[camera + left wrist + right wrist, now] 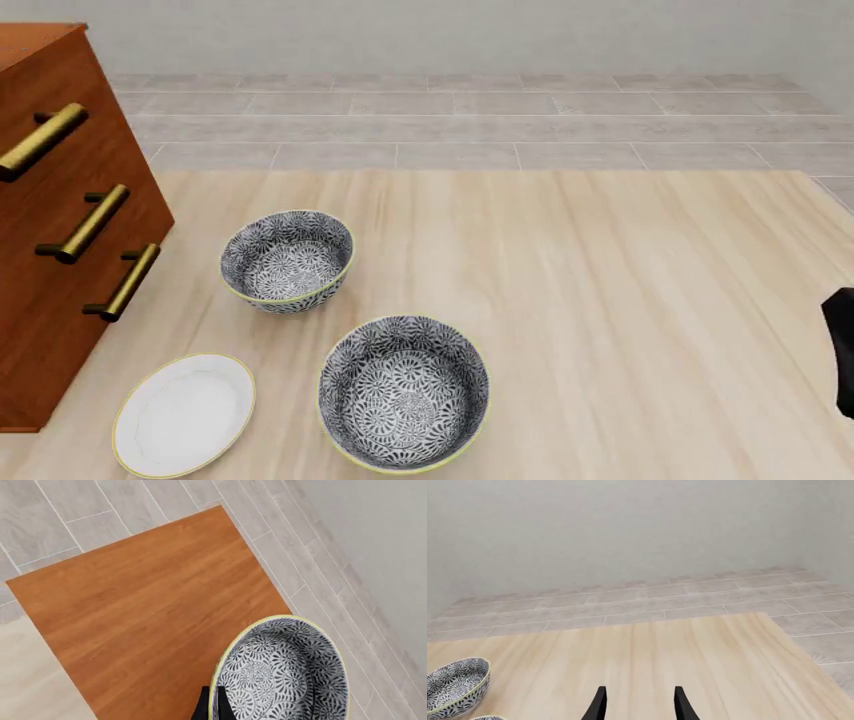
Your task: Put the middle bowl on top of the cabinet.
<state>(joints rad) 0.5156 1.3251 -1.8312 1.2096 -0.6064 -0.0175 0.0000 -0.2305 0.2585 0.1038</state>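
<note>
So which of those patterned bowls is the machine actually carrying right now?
Start at the tall reddish-brown wooden cabinet and look at its flat top. Above one corner hangs a deep blue-and-white floral bowl with a thin yellow rim, pinched at its edge by the left gripper. Unlike the two matching bowls on the pale table, it is held up.

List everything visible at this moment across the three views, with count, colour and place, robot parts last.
middle bowl: one, blue-and-white floral with pale yellow rim, held by its rim above the cabinet top, seen only in the left wrist view.
other bowls: two, same pattern, on the table; far bowl near the cabinet, near bowl at the front.
plate: one, white with yellow rim, on the table beside the near bowl.
cabinet: one, reddish-brown with three brass handles, at the table's left.
table: one, pale wood.
left gripper: black, shut on the middle bowl's rim.
right gripper: black, open over bare table.
</note>
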